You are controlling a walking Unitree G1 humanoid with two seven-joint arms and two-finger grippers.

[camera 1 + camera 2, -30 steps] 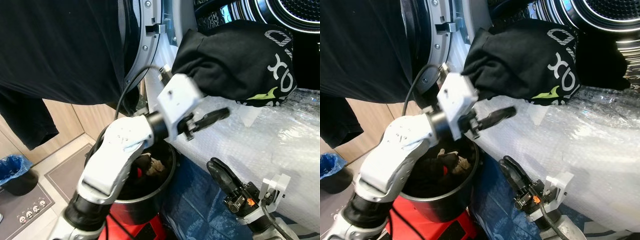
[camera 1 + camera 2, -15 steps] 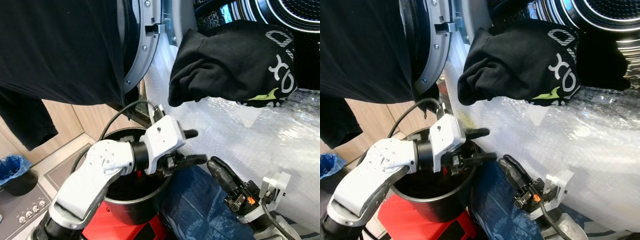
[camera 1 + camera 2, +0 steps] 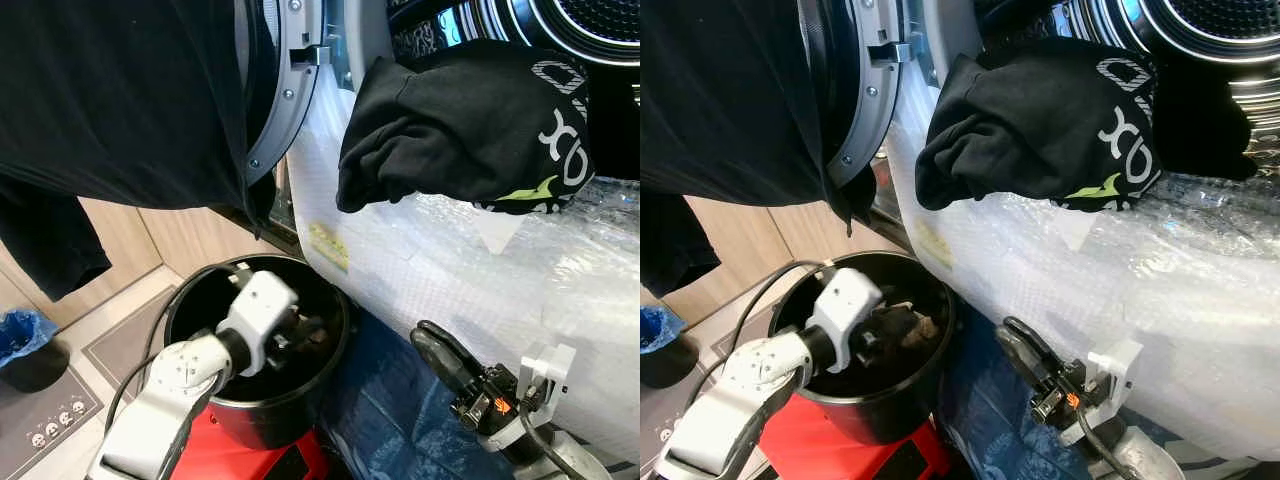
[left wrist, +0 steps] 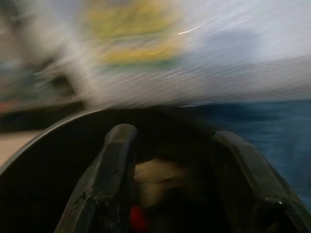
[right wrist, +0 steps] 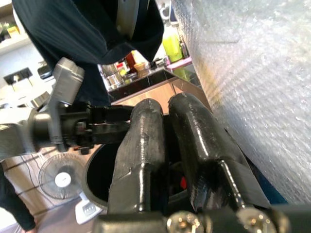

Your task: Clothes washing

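Reaching down into the round black bucket (image 3: 300, 395), the left hand (image 4: 170, 165) has its two black fingers spread apart over dark, crumpled clothes (image 3: 908, 325) with a pale scrap among them. The bucket stands on a red base (image 3: 800, 440) on the floor, beside the bubble-wrapped white washing machine front (image 3: 470, 290). A black garment with white lettering and a lime-green mark (image 3: 470, 125) hangs crumpled out of the chrome drum opening (image 3: 1200, 25). The right hand (image 3: 445, 365) waits low by the machine, fingers pressed together, empty.
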